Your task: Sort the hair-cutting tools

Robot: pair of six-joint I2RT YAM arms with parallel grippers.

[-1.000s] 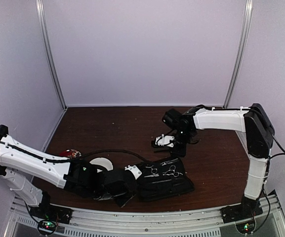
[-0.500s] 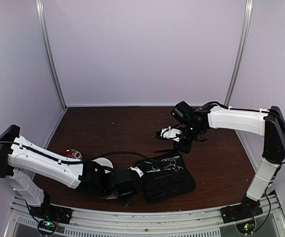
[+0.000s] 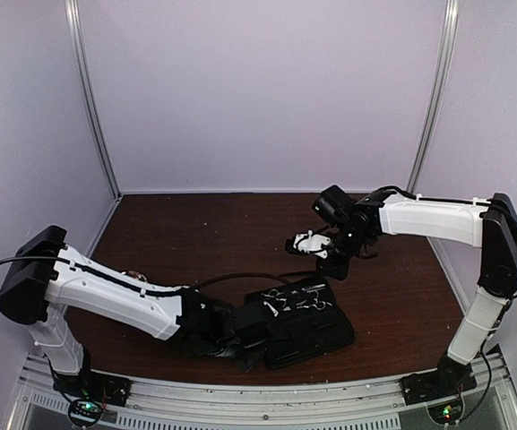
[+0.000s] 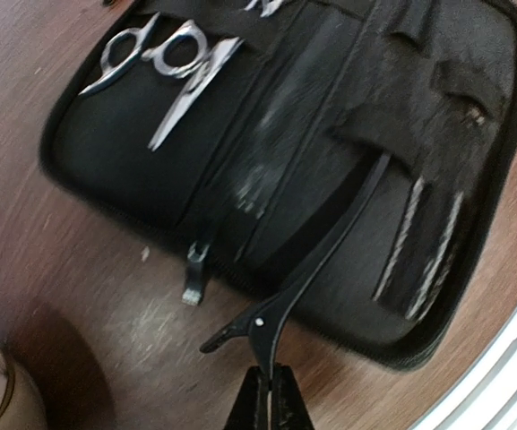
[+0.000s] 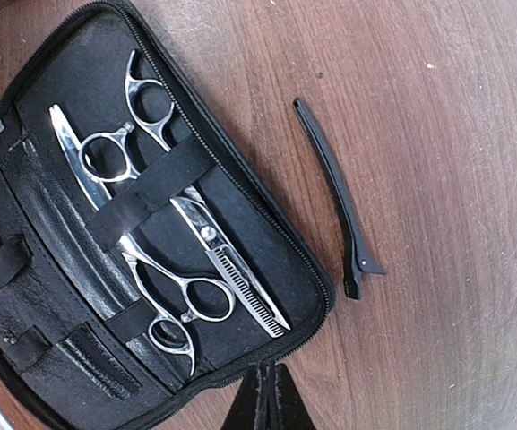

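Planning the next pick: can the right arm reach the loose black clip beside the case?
Probably yes: the loose clip lies on bare table beside the case, uncovered, near the right gripper, whose shut jaws must open first.

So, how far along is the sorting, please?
Done: both silver ring-handled scissors sit strapped in the open black zip case. In hand: the left gripper, shut on one thin black clip, holds its tip under a case strap. Left: a second black clip lies on the table beside the case; the right gripper is shut, empty.
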